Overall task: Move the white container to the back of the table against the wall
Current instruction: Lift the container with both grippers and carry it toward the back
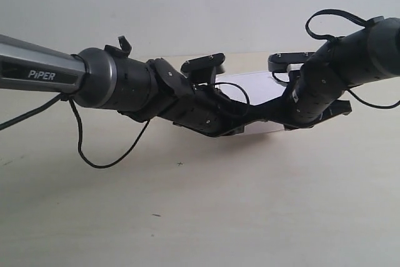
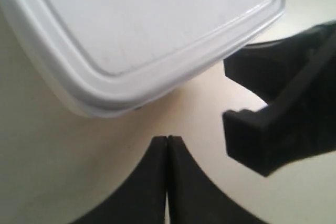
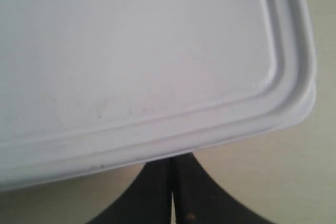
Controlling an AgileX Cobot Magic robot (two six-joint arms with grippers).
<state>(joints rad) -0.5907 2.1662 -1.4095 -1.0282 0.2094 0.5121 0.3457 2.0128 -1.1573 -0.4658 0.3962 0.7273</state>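
Note:
The white container (image 1: 257, 84) lies on the table (image 1: 219, 217), close in front of the wall (image 1: 187, 4), mostly hidden behind two black arms that meet over it. In the left wrist view my left gripper (image 2: 167, 139) is shut and empty, a short gap of table away from a rounded corner of the white container (image 2: 147, 24). In the right wrist view my right gripper (image 3: 173, 160) is shut, and its tips reach under the lid rim along one edge of the white container (image 3: 136, 51). Whether they touch it I cannot tell.
The arm at the exterior view's left (image 1: 125, 82) trails a loose black cable (image 1: 106, 164) down onto the table. The arm at the exterior view's right (image 1: 350, 60) carries cable loops. A black part of the other arm (image 2: 283, 119) sits close beside my left gripper.

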